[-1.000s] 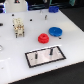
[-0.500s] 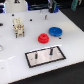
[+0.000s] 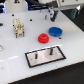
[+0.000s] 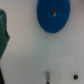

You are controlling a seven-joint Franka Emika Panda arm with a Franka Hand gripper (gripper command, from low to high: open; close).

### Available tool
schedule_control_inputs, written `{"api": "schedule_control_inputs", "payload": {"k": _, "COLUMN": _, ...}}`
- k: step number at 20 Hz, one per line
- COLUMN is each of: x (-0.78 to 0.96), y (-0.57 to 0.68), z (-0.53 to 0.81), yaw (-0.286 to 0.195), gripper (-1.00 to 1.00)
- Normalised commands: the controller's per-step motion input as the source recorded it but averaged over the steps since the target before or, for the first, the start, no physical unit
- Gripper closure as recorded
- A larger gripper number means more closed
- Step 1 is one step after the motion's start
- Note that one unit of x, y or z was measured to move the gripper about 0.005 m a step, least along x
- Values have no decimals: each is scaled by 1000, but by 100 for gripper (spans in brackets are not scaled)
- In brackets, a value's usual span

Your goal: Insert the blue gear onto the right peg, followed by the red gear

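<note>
The blue gear (image 3: 55, 32) lies flat on the white table, to the exterior view's right of the smaller red gear (image 3: 43, 37). Nearer the front is the black-edged grey plate (image 3: 59, 56) with two dark pins; the right peg (image 3: 50, 50) stands bare. My gripper (image 3: 52, 15) hangs above and behind the blue gear, holds nothing, and its fingers look apart. In the wrist view the blue gear (image 4: 52, 15) is cut off by the top edge, its toothed rim showing in part. A dark blurred shape (image 4: 4, 37) sits at the picture's edge.
A small beige and white block fixture (image 3: 18, 27) stands on the table at the exterior view's left. The table's far edge meets a dark background behind the gears. A thin dark mark (image 4: 47, 76) shows on the table in the wrist view.
The gripper has shifted a little toward the blue gear. The gears and the plate have not moved.
</note>
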Motion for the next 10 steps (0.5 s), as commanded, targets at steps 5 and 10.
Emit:
{"api": "schedule_control_inputs", "payload": {"k": 5, "x": -202, "y": -6, "z": -515, "yaw": 0, "gripper": -100}}
{"api": "schedule_control_inputs", "payload": {"k": 10, "x": -194, "y": -22, "z": -482, "yaw": 0, "gripper": -100}}
